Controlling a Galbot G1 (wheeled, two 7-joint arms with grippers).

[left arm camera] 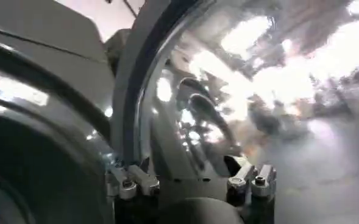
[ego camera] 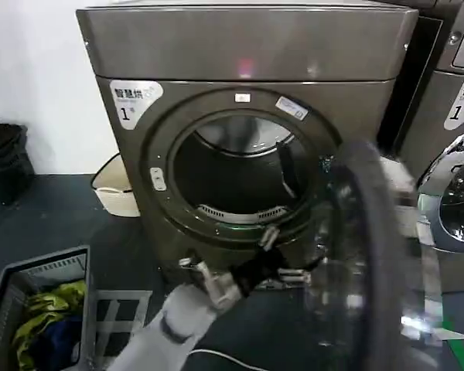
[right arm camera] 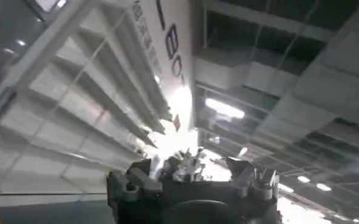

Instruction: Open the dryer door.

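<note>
The left arm is seen rising from the lower edge of the head view, white-sleeved, angled forward and to the right toward the dryer, with its dark wrist just below the drum opening. The left claw is held at the lower front of the dryer, close under the opening's rim and just beside the inner edge of the dryer door. In the left wrist view its fingers are seen spread apart, with the left claw pointed at the door's curved surface; whether they touch the door cannot be told.

The dryer door is swung open to the right of the dryer, hinged at the right side of the opening; it is blurred, and its lower part is cut off by the frame edge. The drum interior is exposed, dark, with a pale rim behind.

The right claw is seen in the right wrist view pointing up at ceiling panels and lights, its fingers parted and holding nothing.

Left of the dryer, a laundry basket with coloured cloth lies on the floor, partly cut off. To the dryer's right a second machine stands, only partly in view.
</note>
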